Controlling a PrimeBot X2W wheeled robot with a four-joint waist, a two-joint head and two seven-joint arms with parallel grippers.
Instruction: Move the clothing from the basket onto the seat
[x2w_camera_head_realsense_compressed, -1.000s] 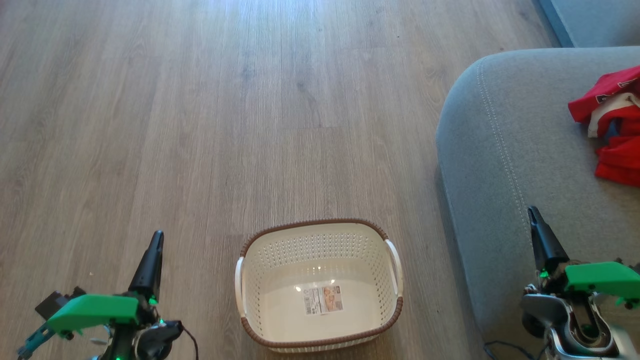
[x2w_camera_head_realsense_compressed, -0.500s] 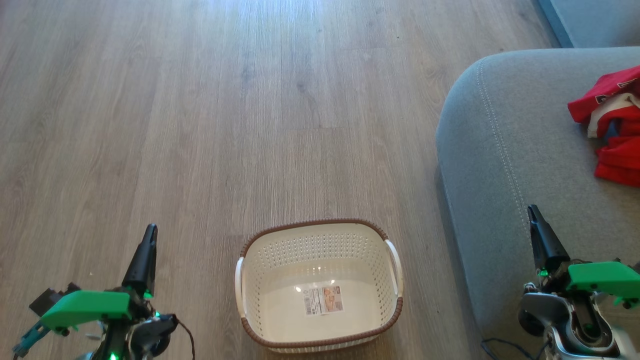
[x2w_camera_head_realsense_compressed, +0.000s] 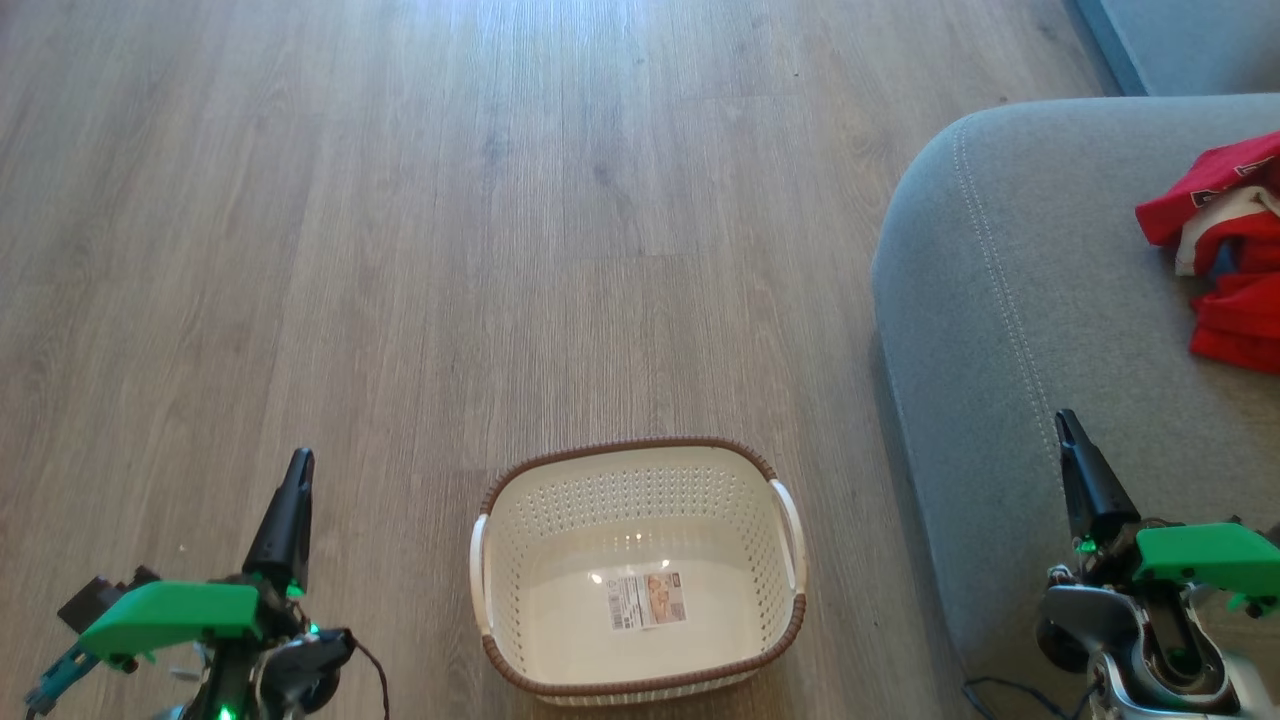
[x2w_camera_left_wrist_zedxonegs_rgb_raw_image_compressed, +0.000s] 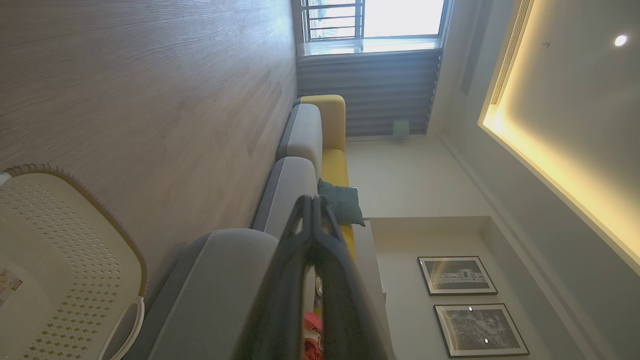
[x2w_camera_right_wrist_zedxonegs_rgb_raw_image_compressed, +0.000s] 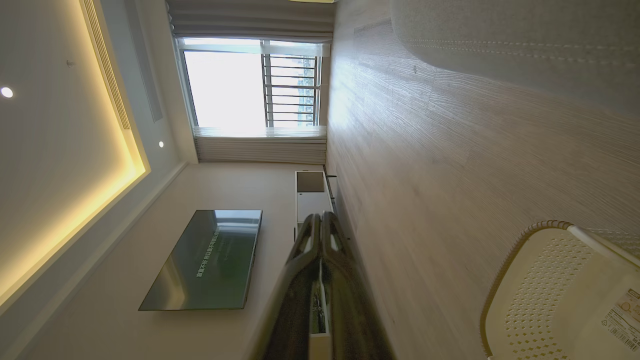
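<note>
The cream basket (x2w_camera_head_realsense_compressed: 780, 640) with a brown rim stands on the floor at bottom centre, holding just a paper label (x2w_camera_head_realsense_compressed: 647, 599). Red and white clothing (x2w_camera_head_realsense_compressed: 1222, 250) lies bunched on the grey-blue seat (x2w_camera_head_realsense_compressed: 1020, 300) at the right edge. My left gripper (x2w_camera_head_realsense_compressed: 298, 465) is shut, low at the left of the basket, with nothing in it. My right gripper (x2w_camera_head_realsense_compressed: 1064, 422) is shut over the seat's front part, holding nothing. The left wrist view shows the shut fingers (x2w_camera_left_wrist_zedxonegs_rgb_raw_image_compressed: 312, 202), the basket (x2w_camera_left_wrist_zedxonegs_rgb_raw_image_compressed: 75, 235), the seat (x2w_camera_left_wrist_zedxonegs_rgb_raw_image_compressed: 220, 280) and a bit of red clothing (x2w_camera_left_wrist_zedxonegs_rgb_raw_image_compressed: 311, 330). In the right wrist view the shut fingers (x2w_camera_right_wrist_zedxonegs_rgb_raw_image_compressed: 320, 220) point along the floor beside the basket (x2w_camera_right_wrist_zedxonegs_rgb_raw_image_compressed: 545, 280).
Wood floor (x2w_camera_head_realsense_compressed: 500, 230) stretches ahead of the basket. A second grey cushion (x2w_camera_head_realsense_compressed: 1180, 40) lies beyond the seat. Farther off are a yellow sofa back (x2w_camera_left_wrist_zedxonegs_rgb_raw_image_compressed: 330, 120), a window (x2w_camera_right_wrist_zedxonegs_rgb_raw_image_compressed: 250, 82), a wall television (x2w_camera_right_wrist_zedxonegs_rgb_raw_image_compressed: 210, 260) and a white cabinet (x2w_camera_right_wrist_zedxonegs_rgb_raw_image_compressed: 312, 200).
My left gripper has shifted a little to the left and upward in the head view, still shut. The right gripper, basket and clothing stay where they were.
</note>
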